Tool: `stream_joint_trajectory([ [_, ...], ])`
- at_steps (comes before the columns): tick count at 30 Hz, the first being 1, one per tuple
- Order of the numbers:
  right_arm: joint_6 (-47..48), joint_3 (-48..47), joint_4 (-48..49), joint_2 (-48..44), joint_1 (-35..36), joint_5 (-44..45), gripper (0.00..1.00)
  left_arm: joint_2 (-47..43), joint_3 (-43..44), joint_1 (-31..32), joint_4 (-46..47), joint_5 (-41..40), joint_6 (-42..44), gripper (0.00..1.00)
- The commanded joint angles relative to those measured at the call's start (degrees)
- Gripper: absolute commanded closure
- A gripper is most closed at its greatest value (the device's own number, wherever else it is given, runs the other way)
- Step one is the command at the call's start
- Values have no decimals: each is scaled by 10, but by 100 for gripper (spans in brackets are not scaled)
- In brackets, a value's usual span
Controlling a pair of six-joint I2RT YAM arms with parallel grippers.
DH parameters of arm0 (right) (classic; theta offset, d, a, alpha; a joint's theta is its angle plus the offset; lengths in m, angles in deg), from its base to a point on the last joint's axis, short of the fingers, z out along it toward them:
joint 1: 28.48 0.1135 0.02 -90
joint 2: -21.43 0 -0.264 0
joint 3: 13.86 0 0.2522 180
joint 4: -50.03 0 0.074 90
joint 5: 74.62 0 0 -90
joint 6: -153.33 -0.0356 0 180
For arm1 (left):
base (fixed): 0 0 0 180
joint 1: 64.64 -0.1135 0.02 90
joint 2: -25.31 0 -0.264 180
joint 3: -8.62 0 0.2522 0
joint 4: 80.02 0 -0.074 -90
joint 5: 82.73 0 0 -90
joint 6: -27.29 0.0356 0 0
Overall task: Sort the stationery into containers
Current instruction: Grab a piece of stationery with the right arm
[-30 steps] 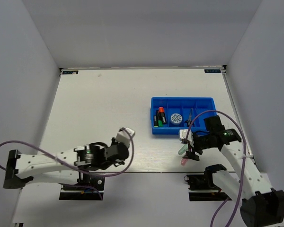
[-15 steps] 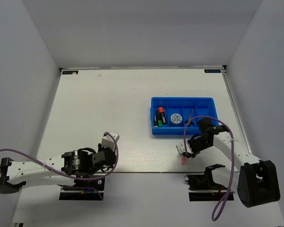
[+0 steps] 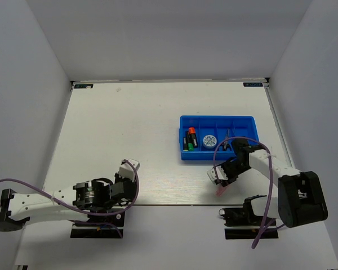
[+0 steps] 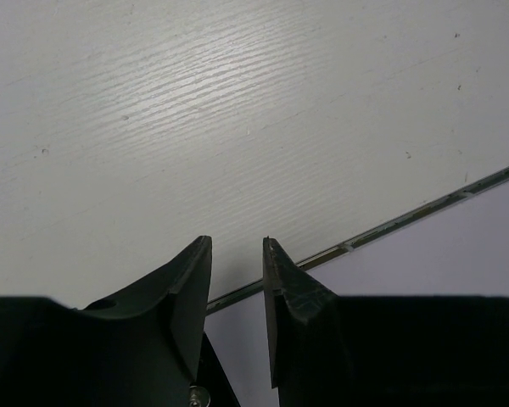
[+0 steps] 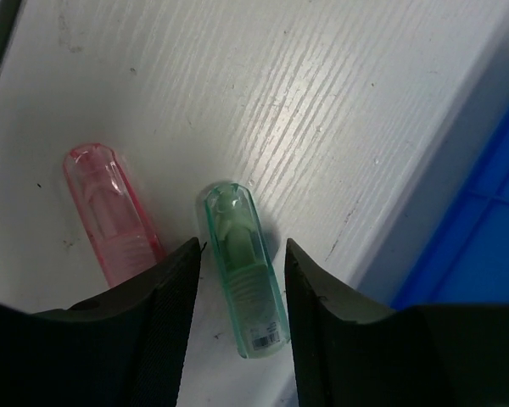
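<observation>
The right arm has swung lower and folded in over the last second, and its gripper (image 5: pixel 242 246) now sits down at the bench (image 3: pixel 129 124) with the jaws spread on either side of the green piece (image 5: pixel 242 284). They are not yet pinching it. The green piece lies flat between them. The pink piece (image 5: pixel 110 212) lies just to its left on the wrist view, outside the jaws, and shows at the near edge from above (image 3: pixel 219 192).

Meanwhile the left arm has drawn back toward the near left corner. Its gripper (image 4: pixel 237 246) hangs over bare bench with only a narrow gap between the jaws and nothing in it.

This looks like the start of a pick. The green piece seems lined up for closing, and the pink one would follow.

The bin (image 3: pixel 214 158) stands just beyond, right of centre. It already holds the markers (image 3: pixel 190 138), the disc (image 3: pixel 209 140) and the scissors (image 3: pixel 227 138), each in its own compartment.

The bench is white with a fine wood grain and a metal strip along its near edge. Plain white walls (image 3: pixel 169 39) close it in on the left, right and far sides.
</observation>
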State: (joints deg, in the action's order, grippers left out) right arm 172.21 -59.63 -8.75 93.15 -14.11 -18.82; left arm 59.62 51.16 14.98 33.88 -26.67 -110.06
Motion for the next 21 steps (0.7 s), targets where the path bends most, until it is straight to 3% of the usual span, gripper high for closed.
stream_joint_trajectory([
  [1, 26, -11, 13, 19, 1, 51, 51, -12, -5, 1, -4, -4, -8, 58],
  [11, 88, -49, -103, 120, 5, 158, 54, -4, -5, 0, 1, 1, -4, 56],
  [16, 81, -25, -75, 120, 14, 171, 58, -3, -5, 0, 2, 2, -1, 56],
  [20, 50, -8, -49, 119, 21, 180, 66, -6, -6, 0, 4, 2, -2, 55],
  [21, 42, -1, -42, 118, 22, 180, 73, -4, -6, 1, 5, 2, 0, 55],
])
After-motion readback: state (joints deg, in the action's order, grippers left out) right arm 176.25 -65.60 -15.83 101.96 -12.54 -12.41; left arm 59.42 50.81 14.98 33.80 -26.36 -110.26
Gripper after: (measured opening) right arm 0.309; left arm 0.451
